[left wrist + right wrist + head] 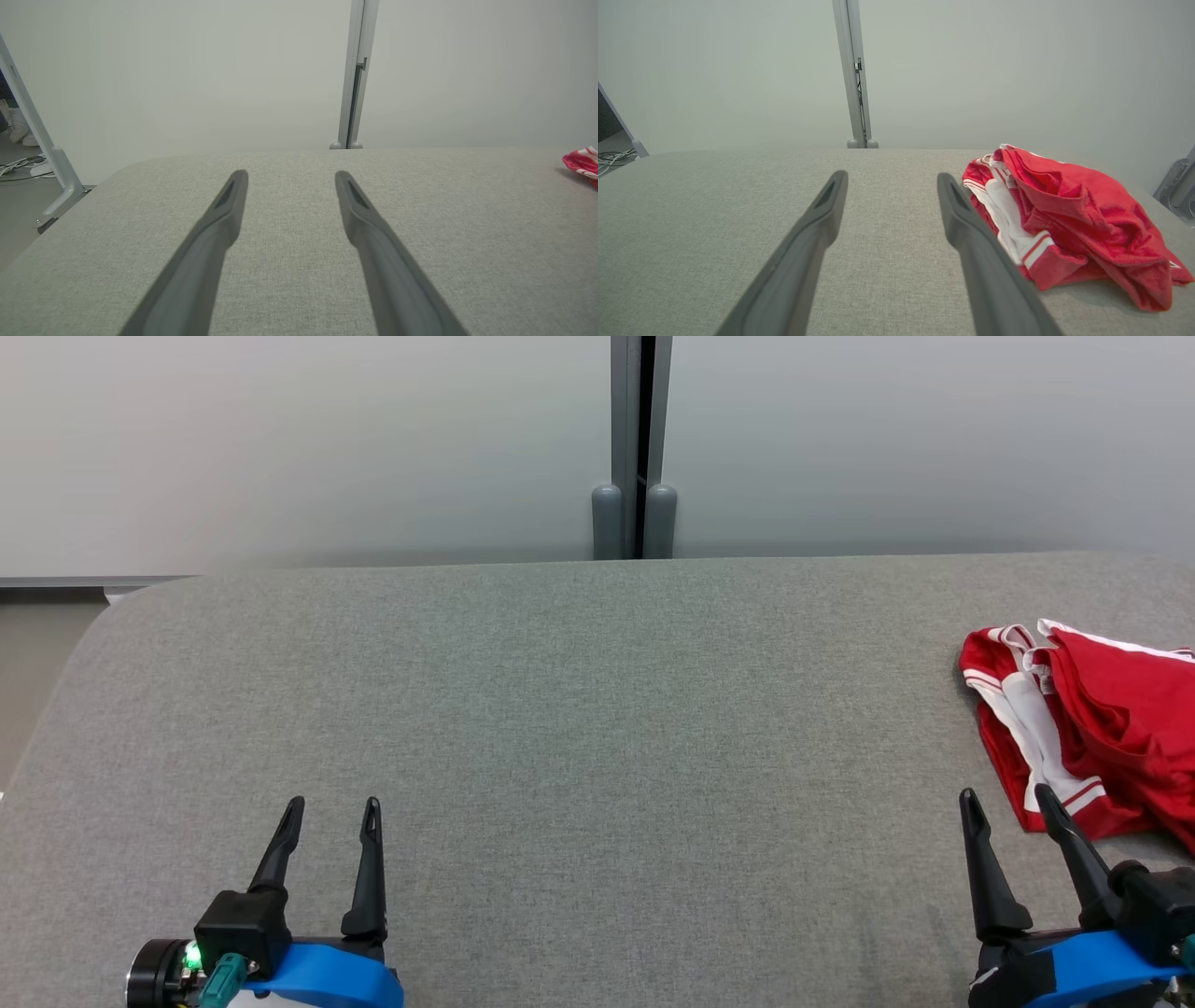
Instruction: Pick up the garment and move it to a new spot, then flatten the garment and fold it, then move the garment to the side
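Observation:
A crumpled red garment [1102, 728] with white stripes lies bunched at the right edge of the grey table [597, 756]. In the right wrist view the garment [1073, 219] sits just right of my right fingers, its near corner beside the right fingertip. My right gripper [1006, 795] hovers open at the lower right, just in front of the garment's left side, holding nothing. At the lower left my left gripper [334, 805] is open and empty, far from the cloth. The left wrist view catches a sliver of the garment [581, 163] at its right edge.
A pale wall runs behind the table, split by a grey vertical post [635, 448] at the middle. A metal frame leg and cables [42, 158] stand on the floor beyond the table's left corner. The table's rounded left corner [121, 607] drops off to the floor.

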You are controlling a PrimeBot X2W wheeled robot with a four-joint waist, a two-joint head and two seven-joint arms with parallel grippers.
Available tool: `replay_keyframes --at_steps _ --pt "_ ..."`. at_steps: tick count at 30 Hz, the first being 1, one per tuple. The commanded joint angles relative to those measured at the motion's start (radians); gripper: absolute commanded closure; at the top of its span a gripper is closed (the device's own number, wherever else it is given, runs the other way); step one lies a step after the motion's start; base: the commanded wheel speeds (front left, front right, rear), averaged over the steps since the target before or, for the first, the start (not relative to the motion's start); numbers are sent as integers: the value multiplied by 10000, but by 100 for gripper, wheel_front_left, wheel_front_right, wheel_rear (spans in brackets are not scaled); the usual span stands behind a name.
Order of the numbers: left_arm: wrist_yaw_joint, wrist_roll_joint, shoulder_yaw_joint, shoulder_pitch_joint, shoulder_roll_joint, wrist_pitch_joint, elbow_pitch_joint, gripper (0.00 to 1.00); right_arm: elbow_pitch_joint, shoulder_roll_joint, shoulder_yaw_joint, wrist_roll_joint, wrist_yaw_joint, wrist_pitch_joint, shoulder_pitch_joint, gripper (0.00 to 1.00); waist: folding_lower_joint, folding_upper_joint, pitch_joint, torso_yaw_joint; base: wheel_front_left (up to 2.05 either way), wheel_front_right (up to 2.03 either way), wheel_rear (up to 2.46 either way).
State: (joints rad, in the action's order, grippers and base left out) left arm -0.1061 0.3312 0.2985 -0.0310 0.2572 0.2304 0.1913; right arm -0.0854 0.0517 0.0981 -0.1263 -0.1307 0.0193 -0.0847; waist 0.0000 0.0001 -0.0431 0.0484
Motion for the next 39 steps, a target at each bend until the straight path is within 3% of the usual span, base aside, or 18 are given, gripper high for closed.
replay_keyframes --at_steps 1,8,9,12,39 --pt "-53 2 -11 -88 56 3 -42 0 -14 -11 16 -68 -1 30 -1 0 0 -1 -8 9 0 0 0" --pt "-49 49 46 -131 71 38 -67 0 -39 -12 38 -92 -1 27 -9 0 0 -1 -21 24 0 0 0" --pt "-26 43 43 -10 22 1 -38 100 0 0 16 -79 0 3 4 100 0 -1 -21 23 0 0 0" --pt "24 114 73 123 -93 -15 176 100 272 -21 -9 -152 0 -9 -15 100 0 -1 -21 22 0 0 0" --pt "815 4470 -1227 -229 -658 -1070 321 100 1270 -14 56 -5085 0 -456 668 100 0 -1 71 -87 0 0 0"
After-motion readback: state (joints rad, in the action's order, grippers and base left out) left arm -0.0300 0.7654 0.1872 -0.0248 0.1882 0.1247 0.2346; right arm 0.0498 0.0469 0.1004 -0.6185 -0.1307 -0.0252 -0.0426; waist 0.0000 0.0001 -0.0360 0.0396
